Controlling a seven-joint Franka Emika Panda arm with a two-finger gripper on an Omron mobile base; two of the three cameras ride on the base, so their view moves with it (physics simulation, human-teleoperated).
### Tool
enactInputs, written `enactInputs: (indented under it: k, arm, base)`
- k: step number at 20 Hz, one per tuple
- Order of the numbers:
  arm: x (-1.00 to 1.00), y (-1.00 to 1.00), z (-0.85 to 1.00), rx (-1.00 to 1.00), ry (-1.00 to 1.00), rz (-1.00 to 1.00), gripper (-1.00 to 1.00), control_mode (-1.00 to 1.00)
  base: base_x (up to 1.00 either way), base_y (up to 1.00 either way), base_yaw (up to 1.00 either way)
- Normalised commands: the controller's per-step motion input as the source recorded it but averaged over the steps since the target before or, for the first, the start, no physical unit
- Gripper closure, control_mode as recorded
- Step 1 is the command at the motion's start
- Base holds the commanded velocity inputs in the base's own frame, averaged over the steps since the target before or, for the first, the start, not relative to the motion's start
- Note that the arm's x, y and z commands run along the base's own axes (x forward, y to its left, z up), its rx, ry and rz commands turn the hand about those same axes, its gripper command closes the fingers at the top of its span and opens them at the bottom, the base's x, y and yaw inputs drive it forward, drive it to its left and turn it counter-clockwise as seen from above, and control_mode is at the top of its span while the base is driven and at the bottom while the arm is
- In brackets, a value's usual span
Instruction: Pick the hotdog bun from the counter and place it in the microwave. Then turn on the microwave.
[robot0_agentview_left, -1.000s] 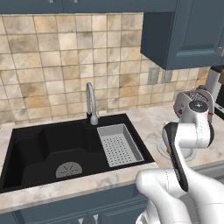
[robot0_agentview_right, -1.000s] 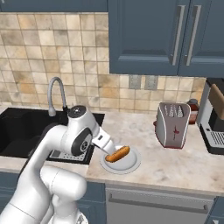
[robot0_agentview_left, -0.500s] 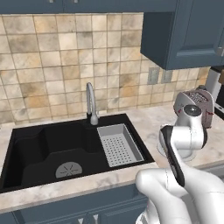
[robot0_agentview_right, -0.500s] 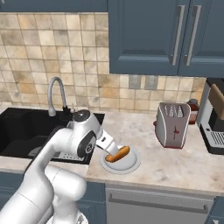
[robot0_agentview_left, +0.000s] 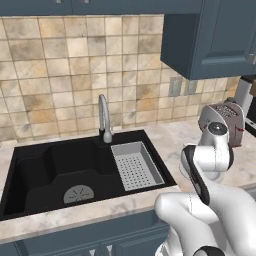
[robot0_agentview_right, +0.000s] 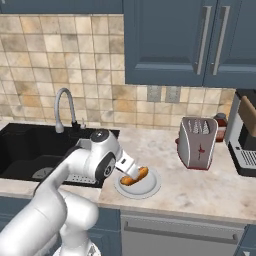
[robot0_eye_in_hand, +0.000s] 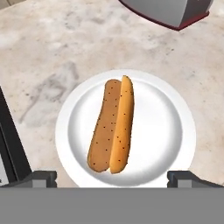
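The gripper (robot0_eye_in_hand: 112, 177) has its two fingers wide apart, and nothing is between them. In the hand view the dark finger tips stand at the bottom, one on each side, and the hotdog bun (robot0_eye_in_hand: 111, 125) lies in the space above them, not touched by either tip. The bun is golden-brown with small dark specks, long, and split along its length.

The bun lies on a round white plate (robot0_eye_in_hand: 159, 131), a little to the left of the plate's middle in the hand view, and it stays fully inside the rim. In the right base view the arm's hand is directly over the plate (robot0_agentview_right: 148, 188), and the end of the bun (robot0_agentview_right: 138, 175) shows from under it.

The plate stands on the counter (robot0_agentview_right: 200, 190), which is light marbled stone. Taking the plate as the landmark: the silver toaster (robot0_agentview_right: 198, 142) stands to the right of it and further back, well apart. The black sink (robot0_agentview_right: 25, 147) lies to the left of the plate, with the curved faucet (robot0_agentview_right: 61, 109) behind it. In the left base view a grey drain rack (robot0_agentview_left: 136, 165) sits in the right part of the sink (robot0_agentview_left: 60, 170).
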Motion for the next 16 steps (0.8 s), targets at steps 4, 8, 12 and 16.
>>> enactInputs:
  k: [4,8,12,16]
  arm:
    - [0.11,-0.14,-0.1,0.0,0.05,0.0,-1.0,-1.0]
    - [0.14,-0.04,-0.16,0.0,0.04,0.0,-1.0,-1.0]
    - [0.17,0.0,-0.1,0.0,0.05,0.0,-1.0,-1.0]
    - [0.14,0.0,-0.04,0.0,0.02,-0.01,-1.0,-1.0]
  base:
    - [0.0,0.0,0.0]
    - [0.0,0.0,0.0]
    - [0.0,0.0,0.0]
    - [0.0,0.0,0.0]
